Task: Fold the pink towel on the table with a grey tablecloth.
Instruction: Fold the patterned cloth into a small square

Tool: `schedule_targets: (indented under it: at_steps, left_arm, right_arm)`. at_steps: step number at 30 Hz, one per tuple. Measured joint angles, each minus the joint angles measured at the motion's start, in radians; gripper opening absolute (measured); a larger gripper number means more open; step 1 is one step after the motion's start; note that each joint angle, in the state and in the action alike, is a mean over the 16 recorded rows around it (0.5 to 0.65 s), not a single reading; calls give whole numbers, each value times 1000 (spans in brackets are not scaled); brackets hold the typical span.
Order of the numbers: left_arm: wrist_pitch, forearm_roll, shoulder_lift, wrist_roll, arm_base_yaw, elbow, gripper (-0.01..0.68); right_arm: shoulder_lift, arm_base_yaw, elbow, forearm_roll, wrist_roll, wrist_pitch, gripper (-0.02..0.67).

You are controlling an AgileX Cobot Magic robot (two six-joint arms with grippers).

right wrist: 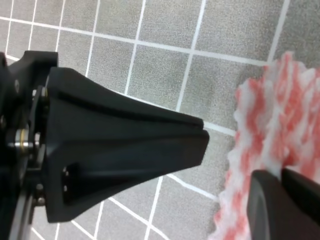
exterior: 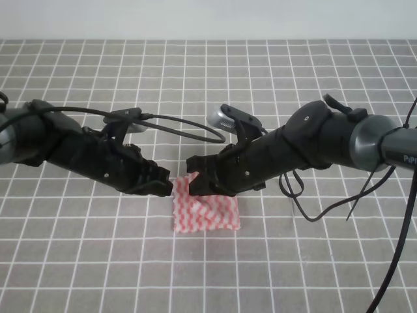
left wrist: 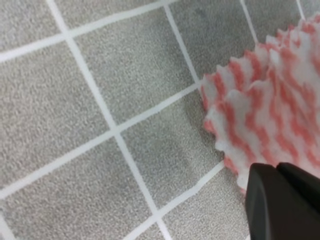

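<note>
The pink towel (exterior: 208, 215) lies in a small bunched patch on the table with a grey tablecloth (exterior: 208, 85), just below both grippers. Its upper left corner is raised. My right gripper (exterior: 193, 182) sits at that corner, and in the right wrist view its fingers (right wrist: 285, 200) are shut on the zigzag cloth (right wrist: 280, 115). My left gripper (exterior: 168, 187) is beside the towel's left edge, its jaws shut together. Seen from the right wrist, the left gripper's tip (right wrist: 200, 137) stands a little apart from the cloth. The left wrist view shows the towel (left wrist: 270, 110) and my fingertips (left wrist: 280, 195).
Black cables (exterior: 189, 127) loop over the table behind the left arm, and more cables (exterior: 306, 202) hang from the right arm. The grey gridded cloth stretches on all sides of the towel.
</note>
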Motion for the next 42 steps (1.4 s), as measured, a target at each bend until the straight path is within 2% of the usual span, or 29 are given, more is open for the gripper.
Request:
schedule_targets:
  at_steps: [26, 30, 39, 42]
  left_arm:
    - [-5, 0, 0, 0, 0, -2, -3]
    - [-5, 0, 1, 0, 0, -2, -3]
    - [-4, 0, 1, 0, 0, -2, -3]
    - [-3, -2, -1, 0, 0, -2, -3]
  right_arm:
    - [34, 0, 0, 63, -52, 22, -2]
    - [39, 0, 0, 73, -54, 31, 43]
    - [48, -3, 0, 120, -75, 69, 223]
    - [47, -12, 0, 134, -85, 91, 258]
